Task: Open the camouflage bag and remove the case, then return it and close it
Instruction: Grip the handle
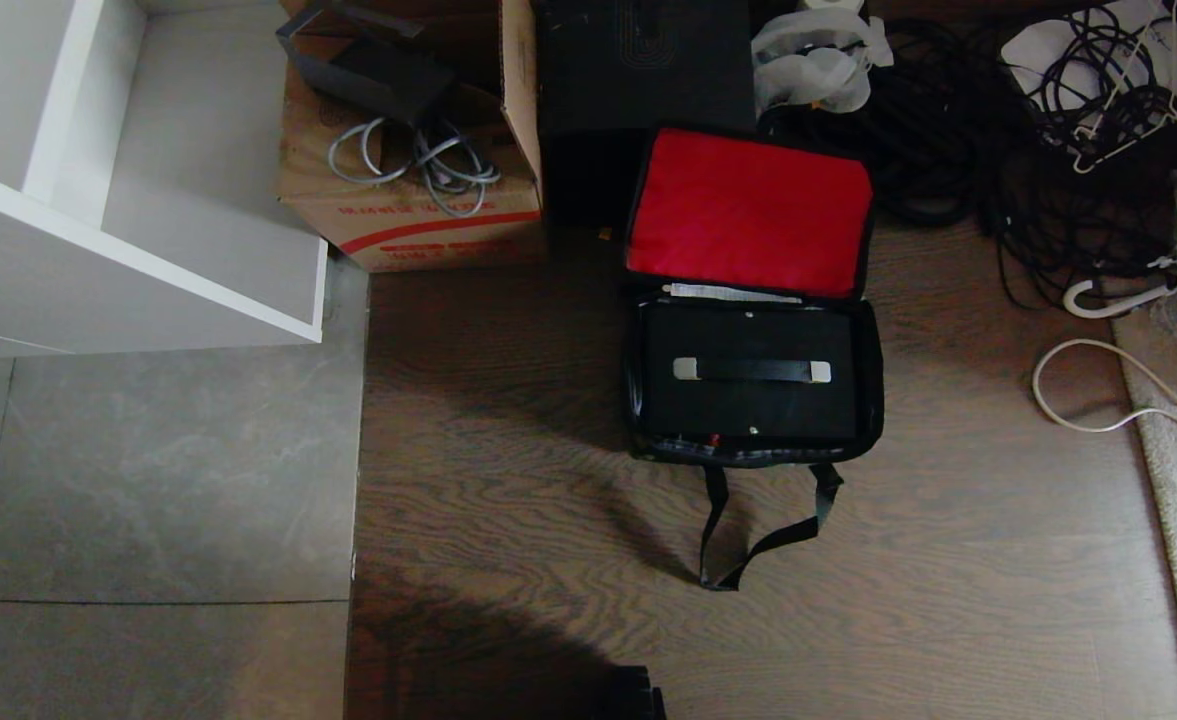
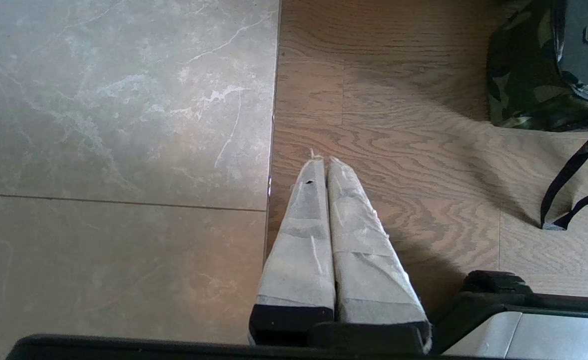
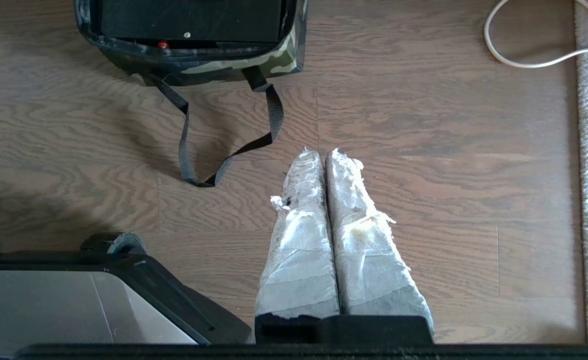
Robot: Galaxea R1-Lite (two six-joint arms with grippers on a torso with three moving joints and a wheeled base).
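The boxy green-brown camouflage fabric bag [image 1: 753,455] is lying open ahead of both pressed-together grippers, left [image 2: 323,162] and right [image 3: 319,154]; the right is sitting nearer the rigid black rectangular case [image 1: 748,372], its handle running crosswise.

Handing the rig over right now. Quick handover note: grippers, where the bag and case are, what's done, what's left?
Left gripper: shut, empty, parked over the floor beside the bag.
Right gripper: shut, empty, parked over the wood floor, short of the strap.
Camouflage bag: on the wood floor, lid flipped back, red lining up.
Case: sitting inside the bag, handle on top.
Done: the bag is open. Whether the case has already been out and back, these views cannot tell.
Left: at least closing the lid; if the case has not yet been lifted out, that and its return too.
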